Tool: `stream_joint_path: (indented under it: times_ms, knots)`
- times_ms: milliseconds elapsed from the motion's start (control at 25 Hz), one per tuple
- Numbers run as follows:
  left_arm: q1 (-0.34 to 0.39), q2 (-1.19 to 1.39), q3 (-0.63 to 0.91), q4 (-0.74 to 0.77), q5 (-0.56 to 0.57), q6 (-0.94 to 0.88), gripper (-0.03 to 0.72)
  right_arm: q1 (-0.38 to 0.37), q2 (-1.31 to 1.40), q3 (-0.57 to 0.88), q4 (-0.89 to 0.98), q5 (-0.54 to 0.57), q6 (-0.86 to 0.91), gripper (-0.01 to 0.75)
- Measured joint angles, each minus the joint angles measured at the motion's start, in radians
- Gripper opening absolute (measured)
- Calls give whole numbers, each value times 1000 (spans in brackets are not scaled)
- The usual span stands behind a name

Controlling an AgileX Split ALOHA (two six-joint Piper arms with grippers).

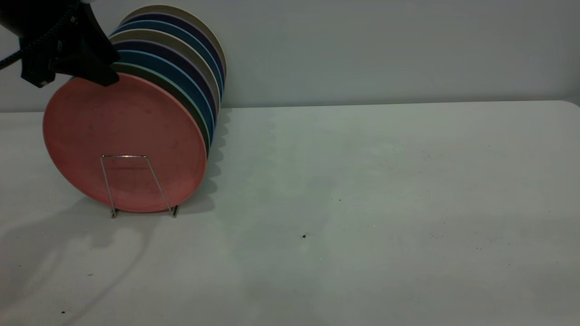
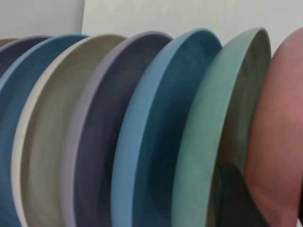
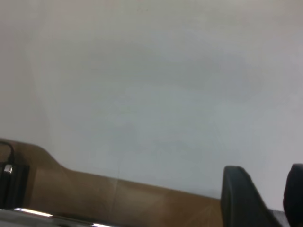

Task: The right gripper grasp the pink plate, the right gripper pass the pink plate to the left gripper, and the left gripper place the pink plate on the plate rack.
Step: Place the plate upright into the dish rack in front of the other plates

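Note:
The pink plate stands upright in the plate rack, at the front of a row of plates. The left gripper comes in from the upper left and sits on the plate's top rim. In the left wrist view one finger lies between the teal-green plate and the pink plate, and the other finger barely shows at the frame's edge. The jaws are opening at the rim. The right gripper is out of the exterior view; its own view shows it open and empty, facing the bare table top.
Several plates in teal-green, blue, purple and beige stand close behind the pink one. The white table stretches to the right of the rack. Brown floor shows past the table's edge in the right wrist view.

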Motion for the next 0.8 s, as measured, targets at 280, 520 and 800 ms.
stream_joint_path:
  times_ms: [280,520,800]
  knots:
    - [0,-24,0,-66,51,-81,375,30,0,0,-13,1,31,243]
    - [0,-74,0,-68,114,-261,375,75,0,2,-65,-32,90,243]
    - [0,-242,0,2,260,-517,376,145,-1,30,-108,-25,204,243]
